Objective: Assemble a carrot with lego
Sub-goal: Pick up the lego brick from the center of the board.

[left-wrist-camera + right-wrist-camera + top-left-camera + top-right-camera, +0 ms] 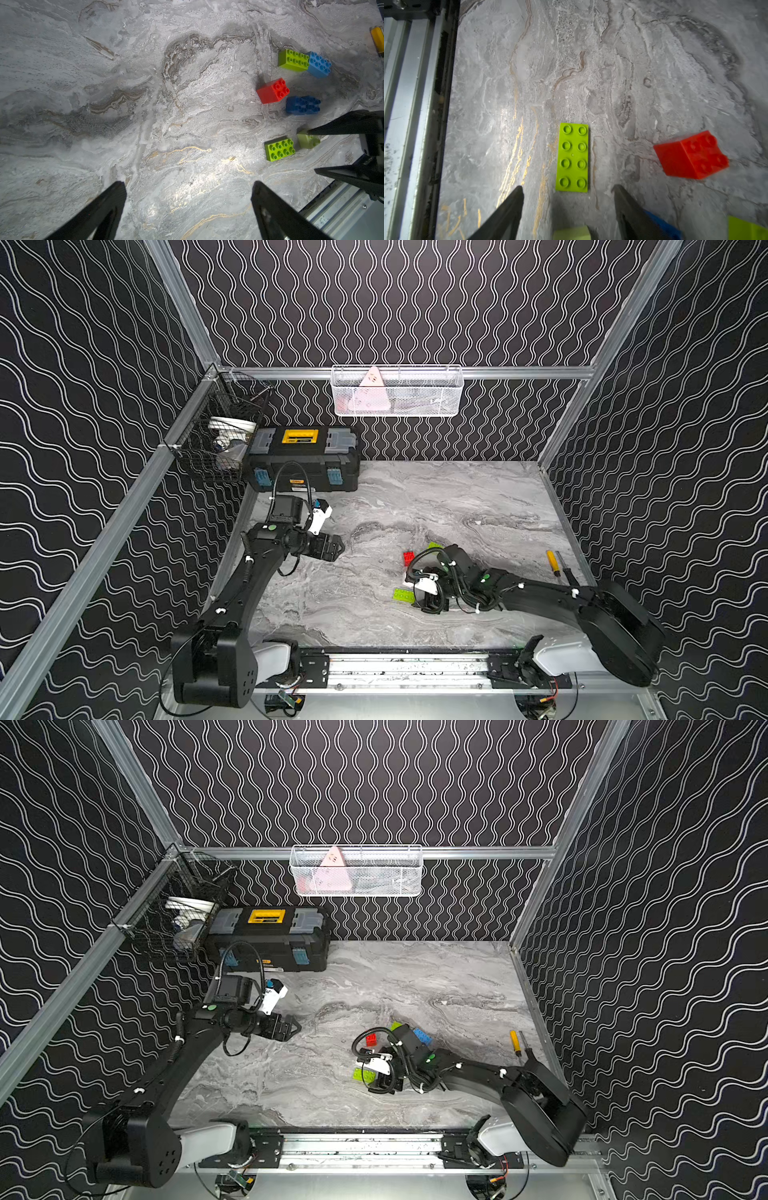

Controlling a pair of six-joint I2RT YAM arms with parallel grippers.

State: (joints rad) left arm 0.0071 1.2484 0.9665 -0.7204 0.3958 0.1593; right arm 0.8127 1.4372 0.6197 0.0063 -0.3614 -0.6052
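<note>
Loosely scattered just right of the marble tabletop's middle, the lego bricks lie unjoined; in a top view a lime green brick sits at 6 o'clock of the red brick. The right gripper straddles the pale yellow brick, jaws partly spread, with a gap on either side and no grip. The left gripper, at 9 o'clock of the bricks, gapes wide and empty.

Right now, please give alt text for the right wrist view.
A lime green brick lies studs up on the marble table, just beyond the open right gripper, with a pale brick between its jaws; a red brick sits apart.
</note>
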